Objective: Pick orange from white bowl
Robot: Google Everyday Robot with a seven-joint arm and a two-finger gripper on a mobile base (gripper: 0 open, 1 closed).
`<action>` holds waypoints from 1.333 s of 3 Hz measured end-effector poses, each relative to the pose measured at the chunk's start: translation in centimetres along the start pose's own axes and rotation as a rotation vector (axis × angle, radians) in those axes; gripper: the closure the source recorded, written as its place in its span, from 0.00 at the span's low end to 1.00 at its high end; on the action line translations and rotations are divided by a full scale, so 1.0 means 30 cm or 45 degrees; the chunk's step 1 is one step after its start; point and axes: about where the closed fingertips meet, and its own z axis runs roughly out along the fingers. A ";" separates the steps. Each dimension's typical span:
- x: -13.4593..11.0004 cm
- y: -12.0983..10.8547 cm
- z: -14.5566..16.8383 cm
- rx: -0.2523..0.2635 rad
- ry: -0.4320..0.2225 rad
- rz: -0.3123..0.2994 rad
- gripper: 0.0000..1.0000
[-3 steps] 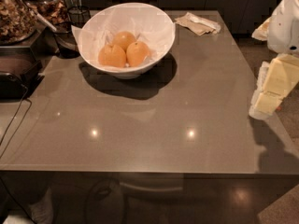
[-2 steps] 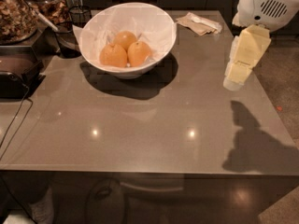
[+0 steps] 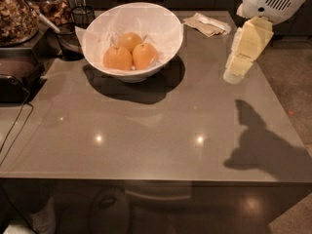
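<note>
Cream blocky hand (image 3: 234,73) right of white bowl (image 3: 171,42), 3 round oranges (image 3: 118,58)

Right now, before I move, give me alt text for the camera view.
The gripper hangs over the table at right, apart from the white bowl at back left, which holds three oranges on crinkled paper. A crumpled napkin lies behind; jars stand far left.
</note>
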 end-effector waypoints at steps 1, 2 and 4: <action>-0.096 -0.073 0.008 -0.025 -0.053 -0.001 0.00; -0.249 -0.158 0.007 -0.006 -0.100 -0.050 0.00; -0.348 -0.213 -0.003 0.068 -0.184 -0.075 0.00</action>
